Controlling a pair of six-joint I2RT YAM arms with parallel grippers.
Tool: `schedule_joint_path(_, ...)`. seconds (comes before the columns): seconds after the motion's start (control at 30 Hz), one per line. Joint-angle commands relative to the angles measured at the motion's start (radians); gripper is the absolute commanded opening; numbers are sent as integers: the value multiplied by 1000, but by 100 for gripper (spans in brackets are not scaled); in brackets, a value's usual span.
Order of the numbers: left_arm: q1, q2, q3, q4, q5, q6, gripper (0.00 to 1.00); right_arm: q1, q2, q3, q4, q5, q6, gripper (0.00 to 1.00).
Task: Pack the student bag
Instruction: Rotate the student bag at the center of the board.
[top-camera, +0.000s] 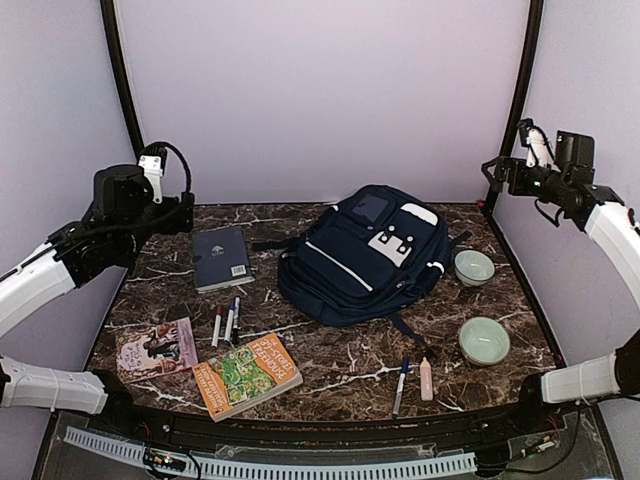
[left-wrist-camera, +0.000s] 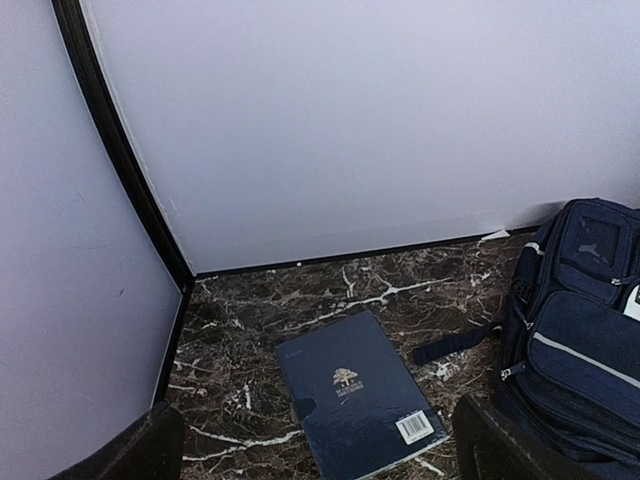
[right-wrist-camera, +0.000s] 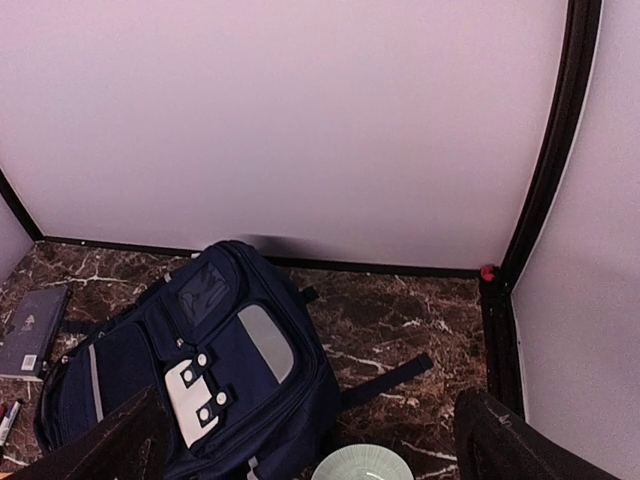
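From above, my left pincer (top-camera: 183, 214) hangs over the far left corner of the marble table (top-camera: 330, 345). My right pincer (top-camera: 492, 172) hangs high over the far right edge. Neither touches anything. The student bag (top-camera: 365, 255) lies flat in the far middle of the table, front side up, with its white patch toward the right. To its left, a little apart, lies a dark blue book (top-camera: 221, 258). Nearer than that book, a few markers (top-camera: 226, 322) lie side by side. At the near left are a pink book (top-camera: 156, 349) and an orange-edged book (top-camera: 246, 374). Right of the bag stand two pale green bowls, the far bowl (top-camera: 474, 266) and the near bowl (top-camera: 484, 340). A pen (top-camera: 401, 385) and a pink highlighter (top-camera: 426, 378) lie near the front edge.

Through my left wrist I see my fingers (left-wrist-camera: 500, 445) as dark shapes in the two bottom corners, spread wide with nothing between them. The dark blue book lies below me. The bag fills the right edge, and one strap (left-wrist-camera: 455, 345) reaches toward the book without touching it.

Through my right wrist my fingers (right-wrist-camera: 530, 440) again sit in both bottom corners, wide apart and empty. The bag lies below and to the left. A bowl's rim shows at the bottom edge, just beside the bag.
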Motion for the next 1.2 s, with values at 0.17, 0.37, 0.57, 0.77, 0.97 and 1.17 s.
schedule_joint_path(0.17,226,276,4,130,401,-58,86,7,93,-103,53,-33,-95,95)
schedule_joint_path(0.37,278,513,66,132,637,-102,83,81,191,-123,21,-67,-184,84)
schedule_joint_path(0.57,239,744,198,107,823,-181,82,246,308,-172,45,-86,-252,77)
schedule_joint_path(0.77,211,928,323,133,952,-286,85,356,460,-129,-12,-75,-312,70)
schedule_joint_path(0.97,191,1079,468,172,1079,-381,86,393,494,-148,-69,-60,-384,67)
schedule_joint_path(1.17,149,1155,527,211,1105,-450,81,399,464,-177,-134,-63,-445,68)
